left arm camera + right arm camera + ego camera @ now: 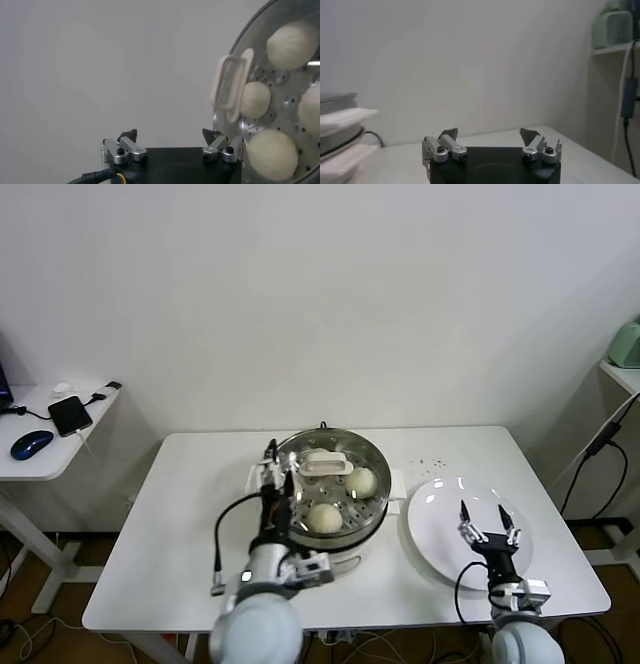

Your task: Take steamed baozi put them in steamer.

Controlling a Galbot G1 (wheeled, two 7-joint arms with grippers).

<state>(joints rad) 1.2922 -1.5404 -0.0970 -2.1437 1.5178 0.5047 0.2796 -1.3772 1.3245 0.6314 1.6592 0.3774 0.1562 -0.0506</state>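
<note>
The steel steamer (pixel 375 454) stands mid-table on its white base. Its glass lid with a white handle (pixel 325 467) lies over it. Baozi show through the glass: one on the right (pixel 361 481), one at the front (pixel 323 517), and one partly hidden behind the handle. The left wrist view shows the handle (pixel 230 82) and several baozi (pixel 292 44) (pixel 255 99) (pixel 272 154). My left gripper (pixel 280 469) (pixel 170 134) is open and empty at the steamer's left rim. My right gripper (pixel 485 522) (pixel 489 133) is open and empty over the plate.
A flat white plate (pixel 440 534) lies bare to the right of the steamer. Dark crumbs (pixel 430 461) dot the table behind it. A side table with a phone (pixel 70 415) and a mouse stands at the far left. A shelf with a cable stands at the far right.
</note>
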